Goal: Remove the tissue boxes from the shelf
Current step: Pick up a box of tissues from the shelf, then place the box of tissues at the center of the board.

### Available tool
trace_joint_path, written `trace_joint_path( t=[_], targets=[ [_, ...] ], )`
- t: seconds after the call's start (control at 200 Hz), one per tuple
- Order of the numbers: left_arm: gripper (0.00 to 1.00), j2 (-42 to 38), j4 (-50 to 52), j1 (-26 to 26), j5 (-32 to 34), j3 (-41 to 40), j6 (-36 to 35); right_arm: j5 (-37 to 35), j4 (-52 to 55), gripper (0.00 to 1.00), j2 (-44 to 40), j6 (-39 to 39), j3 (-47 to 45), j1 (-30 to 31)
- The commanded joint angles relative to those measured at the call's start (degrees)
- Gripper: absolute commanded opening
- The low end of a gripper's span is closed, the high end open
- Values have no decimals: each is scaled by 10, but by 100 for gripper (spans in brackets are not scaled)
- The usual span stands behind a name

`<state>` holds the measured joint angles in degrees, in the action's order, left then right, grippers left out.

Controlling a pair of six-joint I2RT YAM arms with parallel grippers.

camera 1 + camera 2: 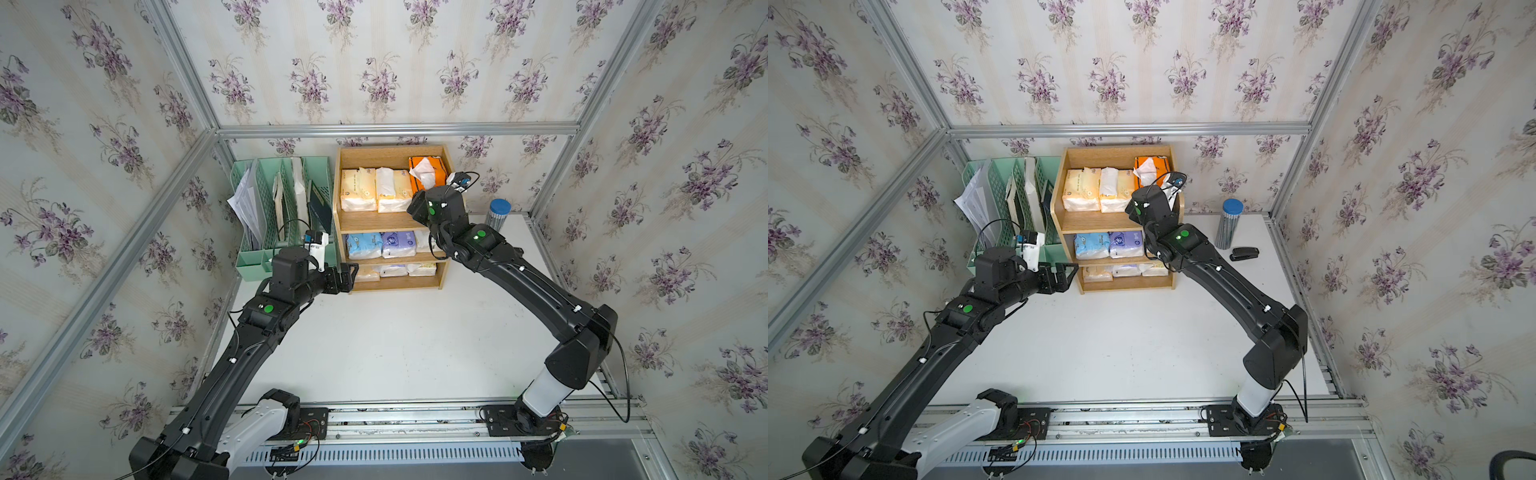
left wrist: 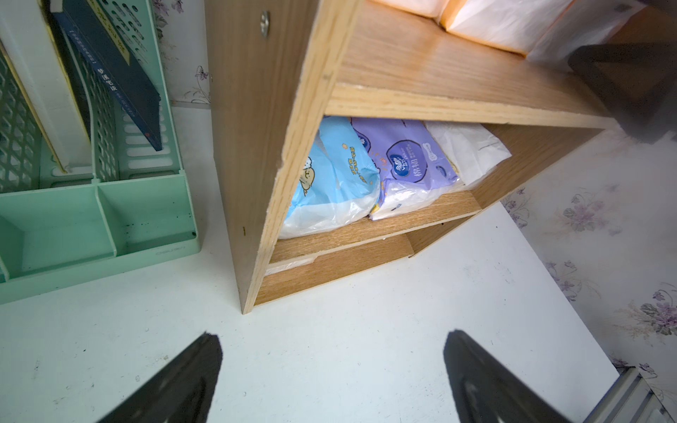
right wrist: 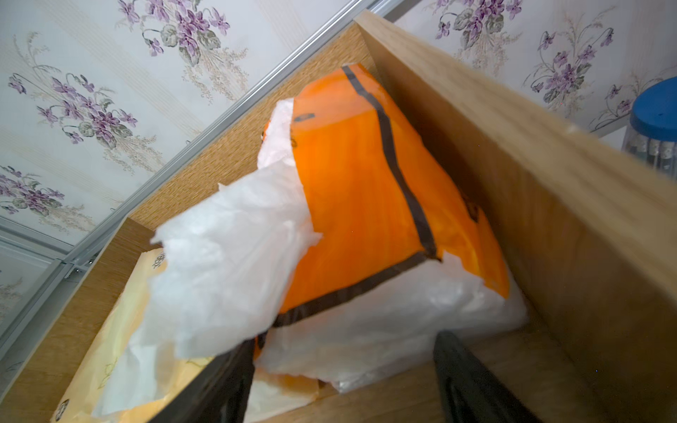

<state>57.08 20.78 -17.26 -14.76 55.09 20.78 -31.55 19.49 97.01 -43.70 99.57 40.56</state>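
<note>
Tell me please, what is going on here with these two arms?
Two robot arms are set to take tissue packs off a wooden shelf. The right gripper is open at the top tier, straddling the near end of the orange pack but not closed on it. The left gripper is open and empty over the table, near the shelf's bottom tier. No pack lies on the table yet.

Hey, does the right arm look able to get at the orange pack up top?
Probably yes. The right claw sits open at the orange pack on the top tier, nothing between them. A loose tissue hangs beside it, and the shelf wall is close.
</note>
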Motion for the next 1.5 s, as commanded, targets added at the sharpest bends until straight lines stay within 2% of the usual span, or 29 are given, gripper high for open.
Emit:
trace_joint_path(
  t=[0.0, 0.19, 0.235, 0.305, 0.455, 0.57, 0.954, 1.244, 1.494],
  targets=[
    [99, 0, -13, 0, -1, -1, -14, -41, -3, 72, 1, 12, 2, -3],
    [99, -1, -15, 0, 0, -8, -15, -51, -20, 34, -3, 48, 2, -6],
    [99, 0, -15, 0, -1, -8, -14, -51, -22, 30, -5, 55, 1, -6],
    [99, 0, -14, 0, -2, -8, -13, -48, -24, 17, -8, 64, 0, -6],
    [99, -3, -13, 0, -3, -7, -8, -31, -26, 4, -19, 78, -6, -6],
    [99, -3, -8, -3, -3, -1, -1, -6, -46, 0, -38, 90, -22, -5],
    [99, 1, 4, -35, 20, 18, 15, 12, -79, 0, -122, 129, -62, 1],
    [99, -8, 23, -53, 56, 32, 19, 50, -91, 0, -191, 170, -103, 3],
    [99, -30, 55, -56, 95, 41, 17, 133, -98, 0, -272, 212, -159, 8]
  ],
)
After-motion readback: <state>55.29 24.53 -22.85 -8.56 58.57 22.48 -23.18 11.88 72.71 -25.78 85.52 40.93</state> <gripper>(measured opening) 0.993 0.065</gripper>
